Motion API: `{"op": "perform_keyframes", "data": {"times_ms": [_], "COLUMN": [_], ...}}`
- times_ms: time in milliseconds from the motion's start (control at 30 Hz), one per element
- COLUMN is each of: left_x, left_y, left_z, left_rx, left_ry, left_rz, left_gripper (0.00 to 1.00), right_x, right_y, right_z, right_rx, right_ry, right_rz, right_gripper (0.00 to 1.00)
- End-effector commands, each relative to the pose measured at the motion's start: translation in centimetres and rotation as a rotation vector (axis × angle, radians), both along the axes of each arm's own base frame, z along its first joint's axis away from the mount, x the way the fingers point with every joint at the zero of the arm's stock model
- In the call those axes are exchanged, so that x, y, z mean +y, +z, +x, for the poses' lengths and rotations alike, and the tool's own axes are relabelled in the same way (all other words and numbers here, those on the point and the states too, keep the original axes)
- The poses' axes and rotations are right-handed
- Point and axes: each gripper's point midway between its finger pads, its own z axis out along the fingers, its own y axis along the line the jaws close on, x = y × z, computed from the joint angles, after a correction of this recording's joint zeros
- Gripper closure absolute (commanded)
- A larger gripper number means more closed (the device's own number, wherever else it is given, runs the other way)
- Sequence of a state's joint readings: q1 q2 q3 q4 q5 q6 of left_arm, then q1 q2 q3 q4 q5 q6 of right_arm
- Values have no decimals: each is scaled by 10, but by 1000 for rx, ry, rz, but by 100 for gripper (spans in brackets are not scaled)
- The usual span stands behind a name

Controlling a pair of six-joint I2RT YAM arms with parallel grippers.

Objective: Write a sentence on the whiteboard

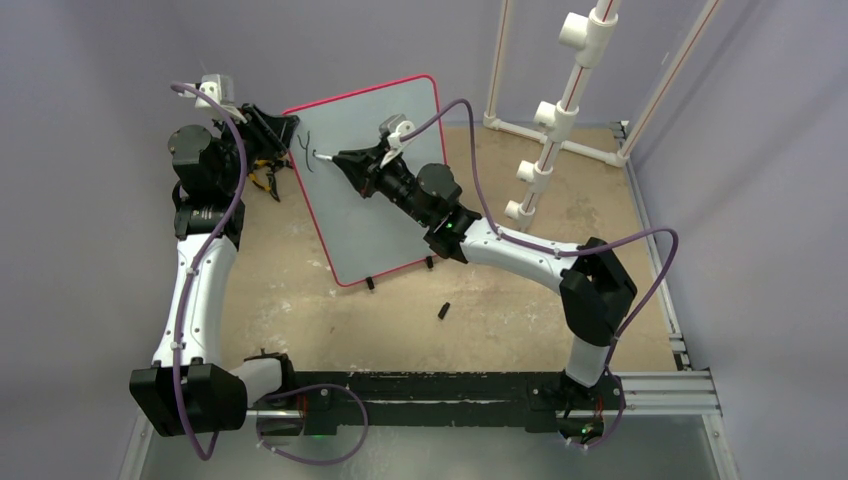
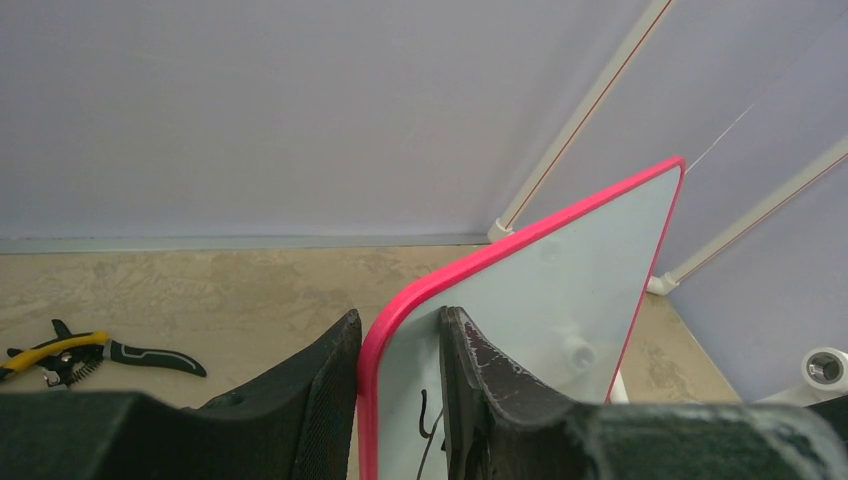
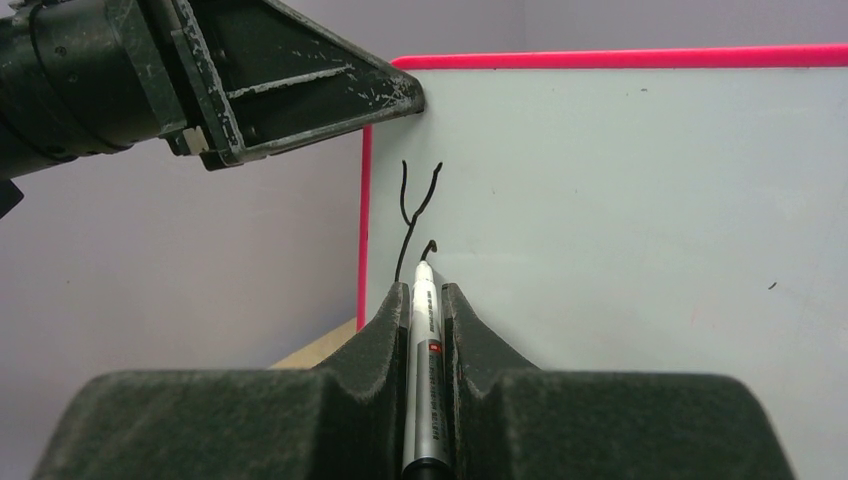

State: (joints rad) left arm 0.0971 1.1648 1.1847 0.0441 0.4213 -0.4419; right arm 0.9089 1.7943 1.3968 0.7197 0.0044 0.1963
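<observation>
The whiteboard (image 1: 385, 190) with a red-pink rim stands tilted on small black feet. My left gripper (image 1: 283, 132) is shut on its top left corner; in the left wrist view the fingers (image 2: 480, 375) sit on either side of the rim (image 2: 395, 310). My right gripper (image 1: 345, 160) is shut on a silver-white marker (image 3: 424, 330) whose tip touches the board (image 3: 640, 220). Of the sentence, only a black "Y" (image 3: 415, 205) and a short hooked stroke at the tip show, near the board's left edge.
Yellow-handled pliers (image 1: 265, 178) lie on the table left of the board, also in the left wrist view (image 2: 90, 355). A small black cap (image 1: 443, 311) lies in front of the board. A white PVC pipe frame (image 1: 550, 130) stands at the back right.
</observation>
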Motion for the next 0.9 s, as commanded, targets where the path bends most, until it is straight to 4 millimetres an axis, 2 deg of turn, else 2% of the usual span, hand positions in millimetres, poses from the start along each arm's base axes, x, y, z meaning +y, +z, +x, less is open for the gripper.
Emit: {"op": "perform_keyframes", "data": {"times_ms": [0, 267, 567, 867], "left_x": [-7, -7, -6, -6], "left_y": [8, 7, 7, 7], "left_z": [-5, -4, -4, -4], "left_rx": [-29, -27, -27, -27], "left_ry": [-35, -35, -34, -34], "left_rz": [13, 13, 13, 13], "left_gripper": [69, 69, 69, 69], "right_x": [-6, -16, -26, -19], "right_y": [-10, -9, 17, 34], "right_z": [3, 1, 0, 1], "right_rx": [-2, -4, -39, -68], "right_ry": [-26, -47, -77, -65], "right_rz": [-46, -56, -3, 26], "right_gripper": [100, 100, 100, 100]}}
